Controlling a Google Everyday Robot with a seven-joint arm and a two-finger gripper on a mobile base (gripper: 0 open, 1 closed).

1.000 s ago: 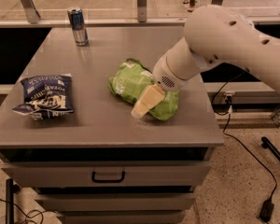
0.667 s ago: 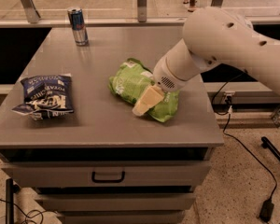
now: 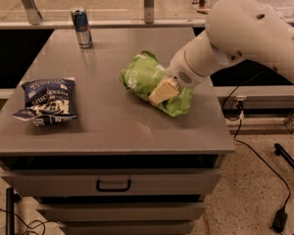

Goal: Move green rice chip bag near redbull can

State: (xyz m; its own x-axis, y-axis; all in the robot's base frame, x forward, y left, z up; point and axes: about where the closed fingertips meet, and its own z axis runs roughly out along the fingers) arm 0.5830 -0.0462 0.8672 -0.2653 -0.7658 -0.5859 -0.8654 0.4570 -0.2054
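Gripper (image 3: 162, 92) atop green rice chip bag (image 3: 141, 75), bag's middle hidden beneath.

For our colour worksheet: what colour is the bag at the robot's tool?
Lime green bag, camera view; the tool rests on it.

Cream gripper (image 3: 162, 92) on lime-green rice chip bag (image 3: 141, 75); blue-and-silver redbull can (image 3: 82, 27); white-lettered dark blue bag (image 3: 46, 101); grey table (image 3: 112, 129).
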